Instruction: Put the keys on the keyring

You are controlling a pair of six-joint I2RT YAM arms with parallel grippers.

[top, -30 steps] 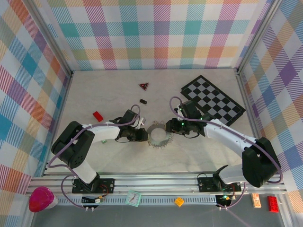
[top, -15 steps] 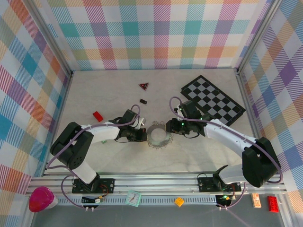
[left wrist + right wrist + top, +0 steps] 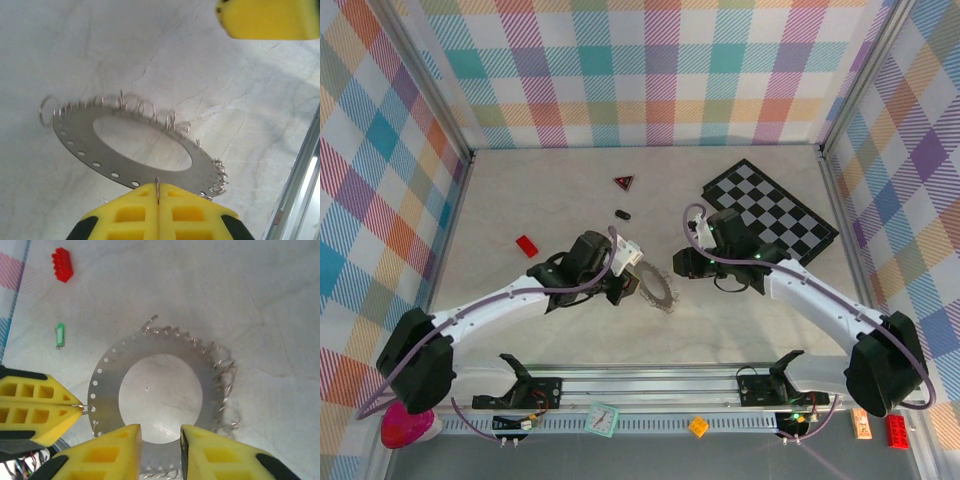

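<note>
The keyring (image 3: pixel 658 288) is a flat grey metal ring with small holes round its rim; it hangs tilted off the table between the two arms. The keys (image 3: pixel 145 107) are tiny wire pieces fringing part of its edge (image 3: pixel 222 375). My left gripper (image 3: pixel 632 283) (image 3: pixel 158 192) is shut on one small wire piece (image 3: pixel 82 407) at the keyring's rim (image 3: pixel 130 167). My right gripper (image 3: pixel 680 265) (image 3: pixel 160 432) is open, its yellow fingers (image 3: pixel 115 450) to the right of the keyring without touching it.
A red brick (image 3: pixel 527 245) and a small green piece (image 3: pixel 60 335) lie to the left. A dark red triangle (image 3: pixel 624 182) and a black oval piece (image 3: pixel 622 213) sit behind. A chequered board (image 3: pixel 770 210) lies at the back right. The metal rail (image 3: pixel 300 170) runs along the near edge.
The left arm has risen and swung right, lifting the keyring's left edge so that it now tilts instead of lying flat. The right gripper has risen slightly.
</note>
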